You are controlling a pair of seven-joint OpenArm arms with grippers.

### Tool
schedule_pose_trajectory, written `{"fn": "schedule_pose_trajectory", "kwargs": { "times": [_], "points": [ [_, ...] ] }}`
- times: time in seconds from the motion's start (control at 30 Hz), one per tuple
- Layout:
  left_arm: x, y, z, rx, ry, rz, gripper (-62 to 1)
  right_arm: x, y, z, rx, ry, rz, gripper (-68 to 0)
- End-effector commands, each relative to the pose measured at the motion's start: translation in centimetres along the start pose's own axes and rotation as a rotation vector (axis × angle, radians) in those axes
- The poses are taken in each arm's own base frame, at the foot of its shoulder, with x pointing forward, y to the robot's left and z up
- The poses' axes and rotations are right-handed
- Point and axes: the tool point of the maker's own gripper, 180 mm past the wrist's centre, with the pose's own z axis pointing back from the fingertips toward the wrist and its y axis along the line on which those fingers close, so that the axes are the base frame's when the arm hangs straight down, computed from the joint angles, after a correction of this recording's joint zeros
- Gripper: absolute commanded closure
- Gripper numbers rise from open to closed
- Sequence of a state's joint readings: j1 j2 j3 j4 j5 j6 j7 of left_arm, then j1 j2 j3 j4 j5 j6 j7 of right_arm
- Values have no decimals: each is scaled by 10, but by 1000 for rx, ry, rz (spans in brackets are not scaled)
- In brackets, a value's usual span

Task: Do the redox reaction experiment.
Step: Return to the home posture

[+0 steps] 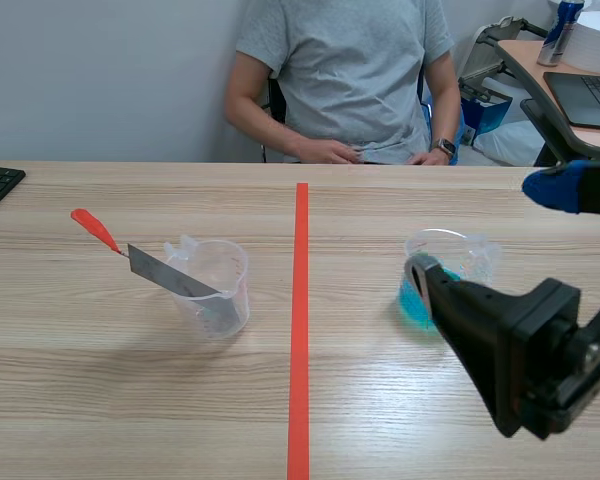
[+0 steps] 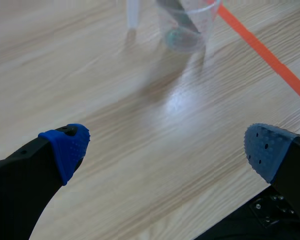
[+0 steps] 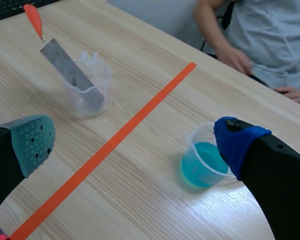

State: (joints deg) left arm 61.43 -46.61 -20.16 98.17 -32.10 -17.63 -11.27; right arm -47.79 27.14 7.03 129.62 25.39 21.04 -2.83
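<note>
The blue cup (image 1: 470,262) stands right of centre in the scene view, a thin clear plastic beaker about half full of blue liquid. Left of the tape line (image 1: 300,330) is the clear cup (image 1: 215,290), which holds no liquid that can be seen. A grey metal strip (image 1: 170,272) leans in it, its orange handle (image 1: 95,229) pointing to the upper left.

The right gripper (image 3: 135,142) is spread wide and holds nothing. The blue cup is ahead of it, close by one finger. The left gripper (image 2: 167,147) is also wide open and empty, low over the table (image 2: 115,100), with the clear cup well ahead.

The blue cup is likely light and its walls will flex, so a hard squeeze could slop the liquid. A gentle grip across the middle of the wall, kept level, looks safest. The strip looks stiff and thin, and the handle is probably the better hold. Lifting it may tip the light cup.
</note>
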Motion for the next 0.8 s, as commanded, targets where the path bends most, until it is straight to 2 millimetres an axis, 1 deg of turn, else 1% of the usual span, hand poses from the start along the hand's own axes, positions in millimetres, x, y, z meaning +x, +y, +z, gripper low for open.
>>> {"fn": "schedule_pose_trajectory", "kwargs": {
  "times": [0.0,0.1,0.23,0.3,0.4,0.47,0.6,0.77],
  "points": [
    [22,-4,-4,-24,-45,-18,-623,12,-5,-1,-15,-45,4,-679],
    [47,-4,-10,-43,-59,-44,-623,14,-9,0,-27,-50,15,-679],
    [83,2,-17,-29,-96,-91,-623,20,-13,1,-38,-75,10,-679],
    [97,1,-19,-29,-118,-119,-623,21,-15,2,-42,-77,15,-679],
    [113,-1,-22,-37,-152,-108,-623,19,-15,2,-42,-68,14,-679],
    [122,-1,-22,-40,-175,-88,-623,18,-15,1,-42,-63,14,-679],
    [130,2,-23,-36,-195,-72,-623,18,-15,1,-42,-61,14,-679],
    [129,-2,-25,-46,-197,-59,-623,16,-15,1,-42,-53,14,-679]
  ]
}}
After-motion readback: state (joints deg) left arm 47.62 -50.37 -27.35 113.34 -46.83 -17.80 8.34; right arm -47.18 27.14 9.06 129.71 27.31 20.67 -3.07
